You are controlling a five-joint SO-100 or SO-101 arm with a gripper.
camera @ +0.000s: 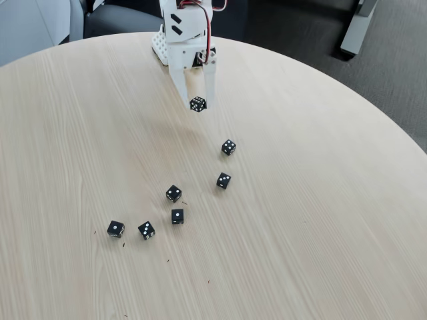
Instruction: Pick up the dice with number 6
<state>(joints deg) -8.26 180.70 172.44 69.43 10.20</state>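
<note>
Your claw (pixel 199 101) sits at upper centre of the frame, pointing down, w/ the white arm (pixel 185 27) above it at the top edge. It's clenched on the die (pixel 198 104): black cube, white pips, faces densely dotted, pinched between the two white fingers (pixel 179 83) at their tips. The die looks lifted off the worktop (pixel 320 200), tilted a bit, w/ a faint shadow on the wood below and left of it. Exact pip count on the held faces is too small to read for sure.

Six more black dice lie on the worktop, all apart from the claw. One (pixel 229 147) is right of centre, just below the claw; another (pixel 223 181) sits near it, a little lower. A third (pixel 173 193) is at centre-left, w/ a fourth (pixel 177 216) just below it. Two more are at lower left, side by side but not touching: one (pixel 146 230) showing three pips on top, and the leftmost (pixel 115 229) showing one.

Worktop is round, light wood grain; dark floor (pixel 373 80) shows past its edge at upper right.
</note>
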